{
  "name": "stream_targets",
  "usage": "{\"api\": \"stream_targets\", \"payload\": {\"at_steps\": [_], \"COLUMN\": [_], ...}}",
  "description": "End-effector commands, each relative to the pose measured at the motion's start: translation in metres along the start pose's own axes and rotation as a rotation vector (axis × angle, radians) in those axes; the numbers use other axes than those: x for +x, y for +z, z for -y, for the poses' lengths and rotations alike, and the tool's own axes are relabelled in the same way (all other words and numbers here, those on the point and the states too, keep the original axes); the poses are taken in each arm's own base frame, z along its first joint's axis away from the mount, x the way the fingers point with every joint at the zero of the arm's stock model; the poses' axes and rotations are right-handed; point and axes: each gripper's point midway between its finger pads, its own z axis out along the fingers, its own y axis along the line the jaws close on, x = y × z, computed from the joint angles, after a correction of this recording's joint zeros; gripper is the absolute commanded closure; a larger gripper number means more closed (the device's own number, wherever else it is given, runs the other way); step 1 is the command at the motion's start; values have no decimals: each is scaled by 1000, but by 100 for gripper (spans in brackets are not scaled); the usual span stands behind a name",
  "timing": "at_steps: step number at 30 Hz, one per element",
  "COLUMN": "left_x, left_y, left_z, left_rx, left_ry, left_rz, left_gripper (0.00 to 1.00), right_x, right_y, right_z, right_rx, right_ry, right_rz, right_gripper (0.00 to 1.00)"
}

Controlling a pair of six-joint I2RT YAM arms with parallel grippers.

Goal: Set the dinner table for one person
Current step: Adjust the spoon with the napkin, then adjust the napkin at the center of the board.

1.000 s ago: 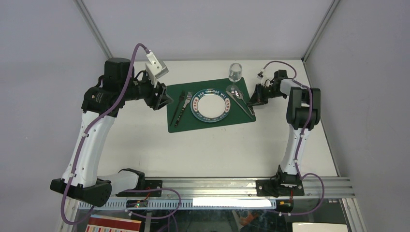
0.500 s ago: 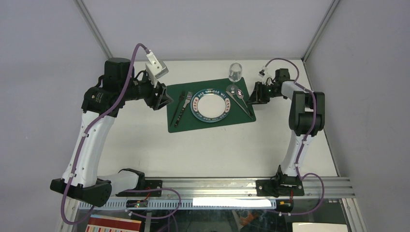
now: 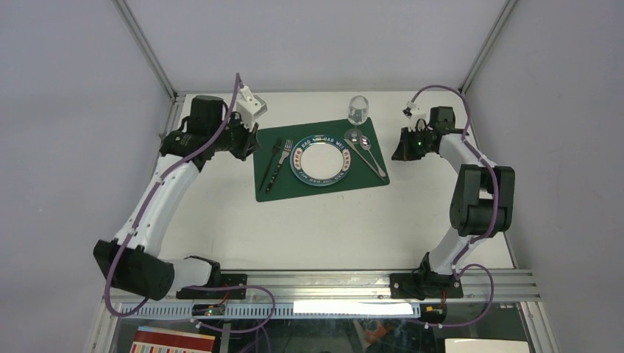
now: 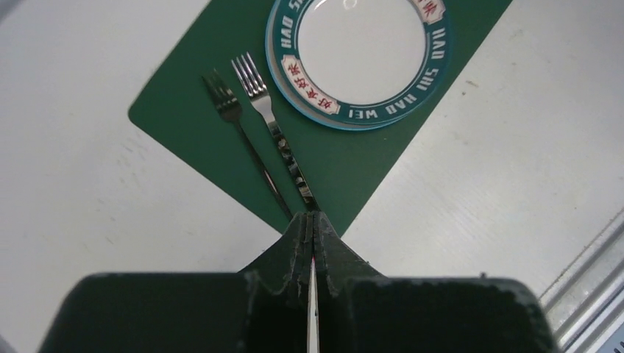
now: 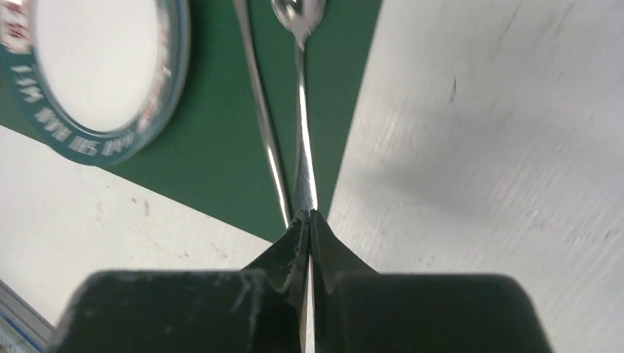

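On the white dinner table (image 3: 309,228) lies a green placemat (image 3: 324,185) with a blue-rimmed plate (image 3: 320,160) in its middle. Left of the plate lie a dark fork (image 4: 228,110) and a silver fork (image 4: 254,84). On the plate's right are a spoon (image 5: 300,18) and a second slim silver utensil (image 5: 257,110). A clear glass (image 3: 358,108) stands on the mat's back right part. My left gripper (image 4: 313,217) hangs shut and empty off the mat's left edge, beside the fork heads. Off the mat's right edge, my right gripper (image 5: 309,213) is shut and empty, above the spoon's handle end.
Aluminium framing (image 3: 368,283) runs along the near edge, where both arm bases sit. Grey walls close in the back and sides. A striped card (image 3: 173,342) lies below the table's front edge.
The left arm has come lower, and the right has drawn back from the placemat to the right. The left gripper's jaws have closed. The right jaws opened briefly and shut again.
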Motion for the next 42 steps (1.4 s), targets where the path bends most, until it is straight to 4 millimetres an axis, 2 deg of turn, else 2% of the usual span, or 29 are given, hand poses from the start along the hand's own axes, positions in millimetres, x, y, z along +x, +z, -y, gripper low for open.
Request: {"api": "stream_targets", "payload": {"at_steps": [1, 3, 5, 10, 17, 22, 26, 37, 42], "left_x": [18, 29, 27, 20, 34, 46, 58, 88, 94], "left_y": [54, 76, 92, 111, 146, 172, 185, 204, 212], "left_z": [-29, -38, -53, -106, -140, -143, -142, -136, -134], "left_rx": [-40, -27, -58, -185, -230, -179, -164, -133, -117], "left_ry": [-71, -92, -90, -179, -258, -283, -315, -346, -363], "left_rz": [-12, -64, -70, -20, -58, -86, -108, -149, -157], "left_gripper": [100, 100, 100, 100, 100, 100, 100, 100, 100], "right_x": [24, 28, 25, 9, -12, -25, -32, -39, -39], "right_y": [7, 12, 15, 19, 32, 42, 51, 73, 82], "right_z": [23, 26, 28, 30, 34, 37, 32, 8, 8], "right_rx": [87, 87, 85, 78, 52, 28, 6, -39, -23], "right_ry": [-25, -22, -20, -8, 4, 8, 1, -31, -42], "right_rz": [-37, -47, -42, -15, -3, -10, -12, -12, -22], "right_gripper": [100, 100, 100, 100, 100, 100, 100, 100, 100]}}
